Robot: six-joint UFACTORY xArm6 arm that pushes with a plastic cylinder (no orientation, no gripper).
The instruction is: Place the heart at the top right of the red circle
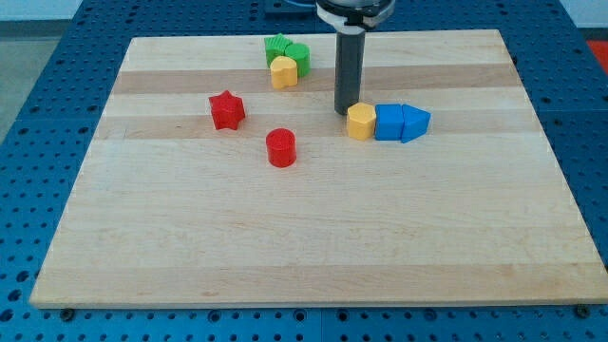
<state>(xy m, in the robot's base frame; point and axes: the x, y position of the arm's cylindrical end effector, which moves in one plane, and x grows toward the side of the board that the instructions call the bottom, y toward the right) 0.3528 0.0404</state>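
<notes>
The red circle stands left of the board's middle. A yellow block that looks like the heart sits near the view's top, touching the green blocks. A second yellow block, roughly hexagonal, sits right of centre against a blue cube. My tip rests on the board just at the upper left of that hexagonal yellow block, close to it or touching it. The tip is well to the right of the heart and up and to the right of the red circle.
A red star lies up and to the left of the red circle. A green star and a green circle stand behind the heart. A blue triangle touches the blue cube's right side. The wooden board lies on a blue perforated table.
</notes>
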